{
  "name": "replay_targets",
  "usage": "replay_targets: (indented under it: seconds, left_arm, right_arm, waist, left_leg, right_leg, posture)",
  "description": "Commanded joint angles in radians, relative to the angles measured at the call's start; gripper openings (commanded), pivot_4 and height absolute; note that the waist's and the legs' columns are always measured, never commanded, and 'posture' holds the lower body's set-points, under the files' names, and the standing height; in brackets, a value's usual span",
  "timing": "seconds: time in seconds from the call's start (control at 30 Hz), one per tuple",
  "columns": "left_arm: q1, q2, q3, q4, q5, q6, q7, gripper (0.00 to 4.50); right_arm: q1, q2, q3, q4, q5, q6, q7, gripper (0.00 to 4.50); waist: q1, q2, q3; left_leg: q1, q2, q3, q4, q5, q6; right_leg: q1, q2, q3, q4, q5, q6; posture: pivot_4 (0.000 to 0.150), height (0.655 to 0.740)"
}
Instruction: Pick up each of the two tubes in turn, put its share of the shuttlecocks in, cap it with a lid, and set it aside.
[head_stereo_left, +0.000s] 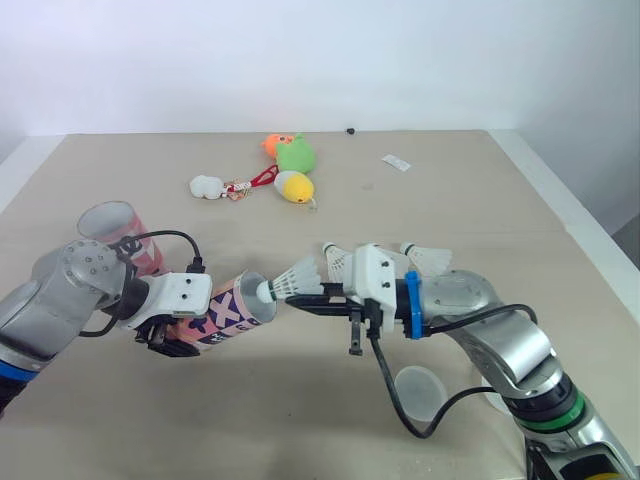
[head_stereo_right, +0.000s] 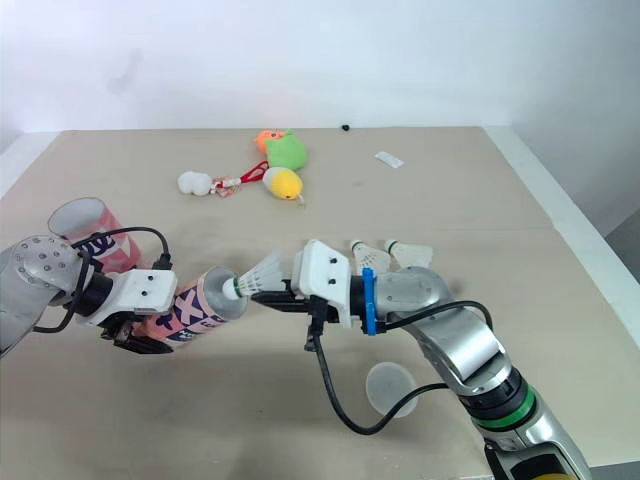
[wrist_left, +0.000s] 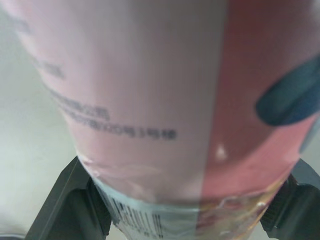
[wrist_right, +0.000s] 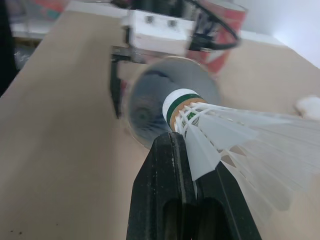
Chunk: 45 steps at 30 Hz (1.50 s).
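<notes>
My left gripper (head_stereo_left: 172, 332) is shut on a pink printed tube (head_stereo_left: 225, 315), held nearly level with its open mouth (wrist_right: 165, 100) facing right. The left fingers (wrist_left: 70, 205) clamp the tube's sides. My right gripper (head_stereo_left: 298, 298) is shut on a white shuttlecock (head_stereo_left: 297, 279), whose cork tip (wrist_right: 181, 100) sits right at the tube's mouth. A second pink tube (head_stereo_left: 120, 235) stands upright at the far left, behind my left arm. Three more shuttlecocks (head_stereo_left: 425, 257) (head_stereo_left: 338, 258) lie on the table behind my right gripper. A clear lid (head_stereo_left: 420, 392) lies near my right forearm.
Plush toys, green, orange and yellow (head_stereo_left: 290, 165), and a small white one (head_stereo_left: 206, 186) lie at the table's far middle. A white packet (head_stereo_left: 396, 162) lies further right. The table's right edge (head_stereo_left: 575, 215) runs close to my right arm.
</notes>
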Motion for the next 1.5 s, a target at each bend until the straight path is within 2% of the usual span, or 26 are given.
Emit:
replay_targets:
  seconds: [0.03,0.13,0.27,0.3,0.37,0.53,0.67,0.73,0.9,1.03,1.3,1.47,1.5]
  left_arm:
    - [-0.010,0.006,-0.002,0.003,0.044,-0.012,0.024,2.98]
    - [-0.016,-0.005,-0.005,0.002,0.054,-0.015,0.035,2.98]
    - [-0.021,-0.014,-0.007,0.008,0.072,-0.016,0.048,2.98]
    - [-0.020,-0.013,-0.006,0.007,0.074,-0.016,0.049,2.98]
    - [-0.017,-0.014,-0.001,0.003,0.076,-0.012,0.053,2.98]
    - [-0.010,-0.009,0.009,0.009,0.080,-0.014,0.058,2.98]
    - [-0.017,-0.009,0.008,0.039,0.090,-0.034,0.059,2.98]
    - [-0.022,-0.012,0.000,0.052,0.100,-0.044,0.058,2.98]
    - [-0.029,-0.023,-0.011,0.057,0.106,-0.047,0.047,2.98]
    - [-0.016,-0.020,-0.003,0.043,0.098,-0.045,0.040,2.98]
    - [0.015,-0.012,0.023,0.015,0.082,-0.031,0.044,2.98]
    - [0.045,-0.007,0.045,-0.015,0.069,-0.013,0.047,2.98]
    - [0.049,-0.006,0.048,-0.019,0.069,-0.012,0.047,2.98]
  right_arm:
    - [-0.029,0.033,0.022,-0.008,-0.036,-0.036,0.015,0.03]
    - [-0.047,0.069,0.038,0.005,-0.053,-0.036,0.012,1.05]
    - [-0.056,0.115,0.018,0.018,-0.057,-0.028,-0.012,2.89]
    - [-0.048,0.122,0.007,0.010,-0.051,-0.017,-0.025,3.51]
    - [0.007,0.137,-0.055,-0.027,-0.032,0.013,-0.094,4.49]
    - [0.232,0.176,-0.209,-0.120,-0.111,0.017,-0.333,4.49]
    - [0.415,0.165,-0.196,-0.185,-0.185,0.147,-0.462,4.49]
    - [0.432,0.225,-0.199,-0.187,-0.135,0.223,-0.500,4.49]
    - [0.359,0.324,-0.177,-0.054,-0.180,0.274,-0.584,4.49]
    - [0.255,0.424,-0.199,0.135,-0.186,0.253,-0.633,4.49]
    - [0.123,0.515,-0.219,0.354,-0.191,0.162,-0.629,4.49]
    - [0.084,0.558,-0.228,0.426,-0.200,0.116,-0.652,4.49]
    - [0.079,0.564,-0.228,0.441,-0.202,0.102,-0.652,4.00]
  waist:
    - [0.000,0.000,0.000]
    - [0.000,0.000,0.000]
    - [0.000,0.000,0.000]
    - [0.000,0.000,0.000]
    - [0.001,-0.001,0.000]
    - [0.003,-0.002,-0.001]
    - [0.001,-0.002,-0.001]
    - [-0.004,-0.001,0.000]
    - [-0.004,-0.003,0.000]
    - [-0.005,-0.003,0.001]
    - [-0.005,-0.003,0.001]
    - [-0.008,-0.003,0.001]
    - [-0.009,-0.003,0.001]
  left_leg:
    - [0.000,0.000,0.000,0.000,0.000,0.000]
    - [0.000,0.001,0.000,0.000,0.000,0.000]
    - [0.001,0.001,0.000,0.001,0.002,-0.002]
    - [0.001,0.001,0.000,0.001,0.002,-0.003]
    - [0.001,0.001,0.000,0.001,0.002,-0.004]
    - [0.000,0.001,0.000,0.001,0.003,-0.004]
    - [0.001,0.001,0.000,0.001,0.003,-0.004]
    - [0.002,0.001,0.000,0.001,0.003,-0.005]
    - [0.003,0.001,-0.006,0.001,0.006,-0.004]
    - [0.003,0.002,-0.007,0.001,0.007,-0.004]
    - [0.003,0.001,-0.005,-0.001,0.006,-0.003]
    - [0.003,0.002,-0.004,-0.001,0.006,-0.003]
    - [0.003,0.002,-0.004,-0.001,0.006,-0.003]
  right_leg:
    - [0.000,0.000,0.000,0.000,0.000,0.000]
    - [-0.001,0.001,0.000,0.002,0.000,-0.001]
    - [-0.001,0.001,0.000,0.005,0.000,-0.002]
    - [-0.001,0.001,0.000,0.006,0.000,-0.002]
    - [-0.002,0.001,0.000,0.007,0.000,-0.003]
    - [-0.002,0.000,-0.002,0.009,-0.003,-0.004]
    - [-0.001,0.000,-0.003,0.010,-0.004,-0.005]
    - [-0.002,0.001,-0.002,0.011,-0.004,-0.005]
    - [-0.003,0.008,0.001,0.011,0.000,-0.013]
    - [-0.004,0.009,0.004,0.011,0.001,-0.015]
    - [-0.006,0.013,0.014,0.011,0.002,-0.009]
    - [-0.007,0.014,0.016,0.011,0.003,-0.009]
    - [-0.007,0.014,0.016,0.011,0.003,-0.009]
  posture:
    - [0.150,0.7400]
    - [0.150,0.7400]
    - [0.150,0.7400]
    - [0.150,0.7400]
    - [0.150,0.7400]
    - [0.150,0.7400]
    - [0.150,0.7400]
    - [0.150,0.7400]
    - [0.150,0.7400]
    - [0.150,0.7400]
    - [0.150,0.7400]
    - [0.150,0.7400]
    - [0.150,0.7400]
